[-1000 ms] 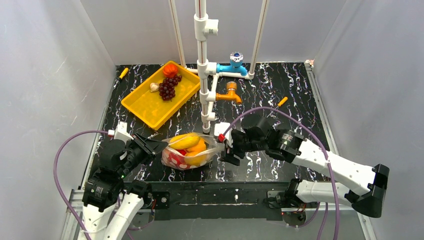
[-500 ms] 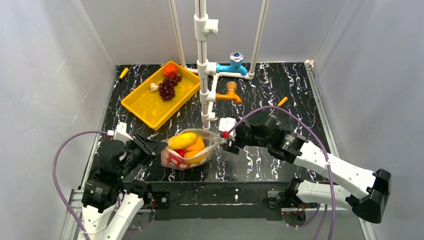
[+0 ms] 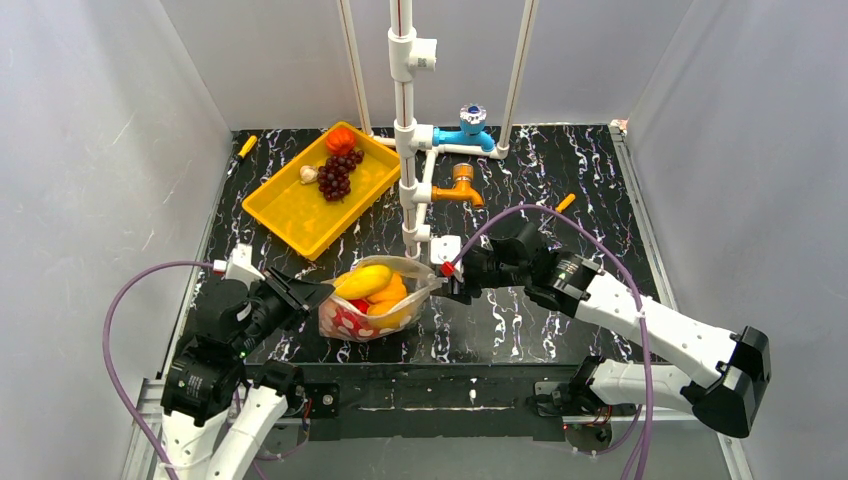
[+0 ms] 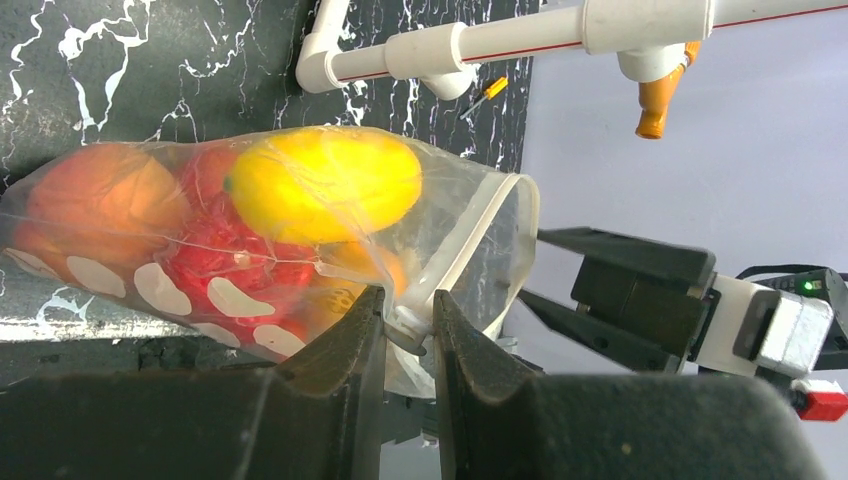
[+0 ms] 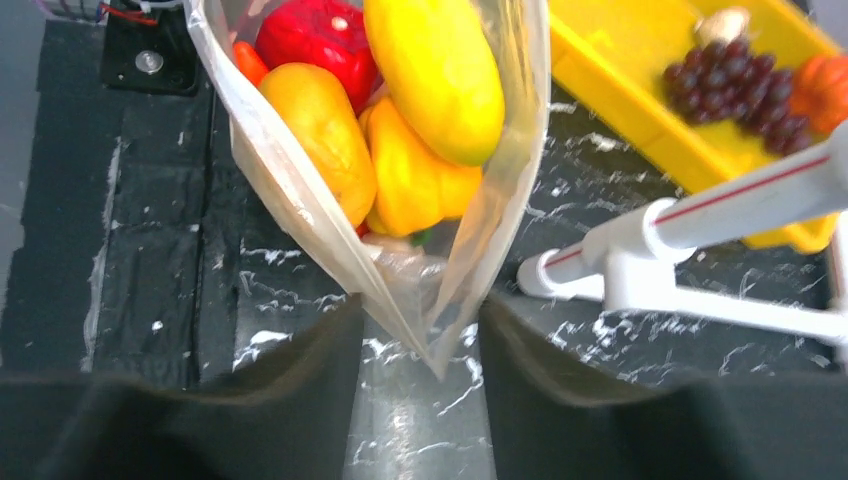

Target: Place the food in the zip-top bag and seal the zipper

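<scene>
Clear zip-top bag [image 4: 480, 240] of food [image 4: 325, 185], left jaws clamped on rim, right jaws apart astride corner.

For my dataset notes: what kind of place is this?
Probably a lab test cell, not a kitchen: plain grey walls enclose a black marbled table holding a mock plastic pipe rig with taps.

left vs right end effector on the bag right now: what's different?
Grip: the left end effector is pinched shut on the zip-top bag rim, while the right end effector is open, its jaws apart either side of a bag corner.
Side: in the top view, the left end effector comes in from the bag's left and the right end effector from its right.
Shared: both are at the bag's edge.
</scene>
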